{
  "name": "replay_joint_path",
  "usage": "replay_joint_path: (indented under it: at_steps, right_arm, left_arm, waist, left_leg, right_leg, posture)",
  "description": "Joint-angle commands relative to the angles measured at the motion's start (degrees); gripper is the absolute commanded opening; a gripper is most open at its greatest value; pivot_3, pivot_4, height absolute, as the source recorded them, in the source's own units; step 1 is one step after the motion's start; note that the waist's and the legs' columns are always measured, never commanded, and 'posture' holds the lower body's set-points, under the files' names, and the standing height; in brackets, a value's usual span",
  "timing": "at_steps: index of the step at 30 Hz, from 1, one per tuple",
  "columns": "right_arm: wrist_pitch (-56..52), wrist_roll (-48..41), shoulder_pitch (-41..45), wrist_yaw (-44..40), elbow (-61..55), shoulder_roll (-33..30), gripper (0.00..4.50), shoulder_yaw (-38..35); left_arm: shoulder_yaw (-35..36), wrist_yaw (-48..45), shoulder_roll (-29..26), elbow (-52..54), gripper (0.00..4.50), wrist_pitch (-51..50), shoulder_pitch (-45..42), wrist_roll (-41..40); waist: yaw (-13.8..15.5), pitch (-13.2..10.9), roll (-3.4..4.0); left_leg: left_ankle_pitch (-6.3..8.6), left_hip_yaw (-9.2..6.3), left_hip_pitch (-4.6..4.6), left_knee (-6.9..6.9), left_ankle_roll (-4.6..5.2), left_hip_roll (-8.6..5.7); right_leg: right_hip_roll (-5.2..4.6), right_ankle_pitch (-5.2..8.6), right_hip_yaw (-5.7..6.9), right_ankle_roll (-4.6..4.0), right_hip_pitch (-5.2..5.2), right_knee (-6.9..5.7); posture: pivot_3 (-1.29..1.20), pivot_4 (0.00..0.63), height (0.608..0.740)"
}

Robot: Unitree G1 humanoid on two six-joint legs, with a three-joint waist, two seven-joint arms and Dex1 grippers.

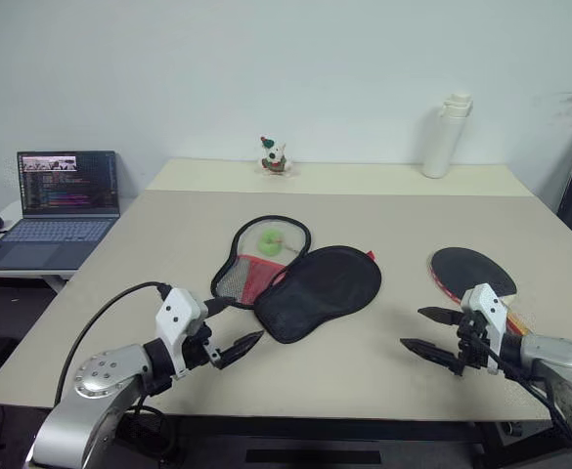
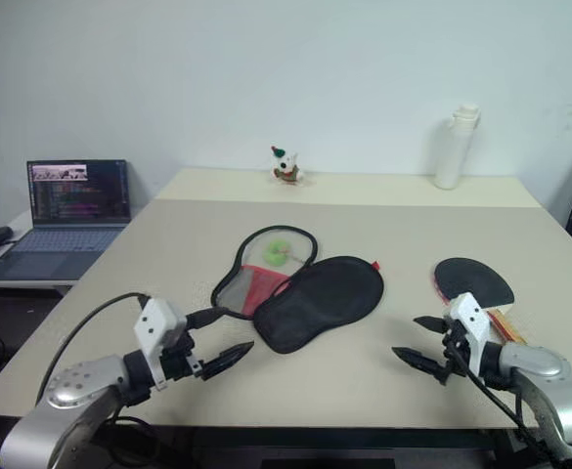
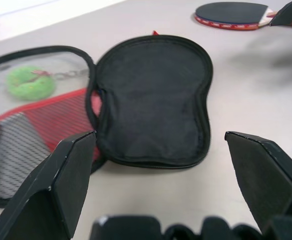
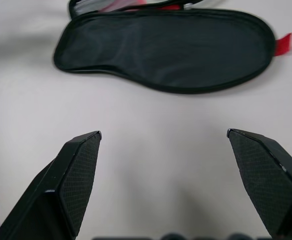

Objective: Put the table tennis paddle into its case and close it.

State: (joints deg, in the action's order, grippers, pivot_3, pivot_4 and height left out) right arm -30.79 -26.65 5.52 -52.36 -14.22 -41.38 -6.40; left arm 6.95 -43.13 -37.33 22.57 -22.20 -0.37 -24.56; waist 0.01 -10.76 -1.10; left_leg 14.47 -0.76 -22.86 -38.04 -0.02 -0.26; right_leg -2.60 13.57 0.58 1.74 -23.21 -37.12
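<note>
**Paddle Not Yet Picked Up, Case Lies Open**

The case (image 1: 300,283) is spread unzipped at mid-counter, a green ball (image 1: 270,241) seen in its mesh half. The table tennis paddle (image 1: 473,274) lies flat just beyond the right end effector (image 1: 432,330), well apart from the case. Both it and the left end effector (image 1: 233,327) are held wide and empty. A move to the case is judged next; bare counter (image 1: 383,210) is left between paddle and case, the near edge close.

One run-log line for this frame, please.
stage: pre-grasp | case: open, flat | paddle: on table, outside case | left end effector: open, empty | right end effector: open, empty
</note>
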Motion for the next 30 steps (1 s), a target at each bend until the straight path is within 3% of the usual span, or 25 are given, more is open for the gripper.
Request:
replay_joint_path:
  at_steps: [1,6,13,17,20,25,30]
  right_arm:
    - [-0.02,-0.14,1.51,-0.66,-1.61,-1.28,4.44,0.19]
    - [-1.06,-1.54,1.60,0.10,-2.89,-1.18,4.44,-0.70]
    - [-11.38,-8.10,3.42,5.48,-8.49,3.51,4.44,1.58]
    - [-14.87,-6.99,6.54,11.28,-8.50,9.60,4.44,6.40]
    - [-20.45,-2.88,11.51,21.02,-3.81,16.45,4.44,10.44]
    - [-26.65,-0.04,18.62,30.13,3.91,25.40,4.44,11.83]
    - [-26.80,1.47,21.87,31.89,7.64,30.79,4.44,14.17]
  left_arm:
    - [-0.35,-0.52,0.58,-1.18,4.50,2.96,-1.87,1.15]
    - [-1.10,-2.93,1.10,-6.27,4.50,5.39,-5.08,1.06]
    - [-1.36,-10.28,-0.52,-14.28,4.50,7.25,-11.27,0.19]
    - [-0.90,-14.21,-2.34,-17.25,4.50,7.17,-13.27,-0.34]
    - [-1.74,-16.72,-3.50,-22.00,4.50,7.92,-15.67,0.75]
    - [-2.85,-19.71,-3.90,-30.14,4.50,11.42,-21.58,3.24]
    - [-3.09,-21.67,-4.02,-33.76,4.50,13.23,-24.98,4.46]
  waist:
    - [0.01,0.00,0.00]
    - [0.03,0.00,-0.01]
    - [-0.08,0.01,-0.01]
    - [-0.24,0.01,-0.02]
    - [-0.30,0.01,-0.02]
    - [-0.09,0.02,-0.02]
    - [-0.27,0.04,-0.06]
  left_leg:
    - [0.00,0.00,0.01,-0.01,0.00,0.00]
    - [-0.01,-0.01,0.03,-0.01,0.01,0.03]
    - [-0.01,-0.01,0.02,0.00,0.01,0.06]
    - [-0.01,-0.02,0.02,0.01,0.01,0.12]
    - [-0.01,-0.01,0.03,0.00,0.00,0.19]
    - [-0.04,-0.03,0.00,0.02,-0.03,0.22]
    - [-0.03,0.01,-0.04,0.03,-0.03,0.21]
  right_leg:
    - [0.00,0.00,0.00,0.00,0.00,0.00]
    - [0.08,0.08,0.02,0.14,0.00,-0.02]
    - [0.10,-0.03,0.02,-0.05,-0.01,-0.01]
    - [0.19,-0.04,0.02,-0.06,-0.02,-0.02]
    - [0.29,-0.04,0.01,-0.07,-0.05,-0.04]
    - [0.34,-0.12,0.04,-0.22,-0.10,-0.04]
    - [0.34,-0.13,0.02,-0.21,-0.13,0.00]
  posture:
    - [0.00,0.150,0.740]
    - [0.00,0.150,0.740]
    - [0.00,0.150,0.740]
    - [0.00,0.150,0.740]
    - [0.00,0.150,0.740]
    - [0.00,0.150,0.740]
    - [0.00,0.150,0.740]
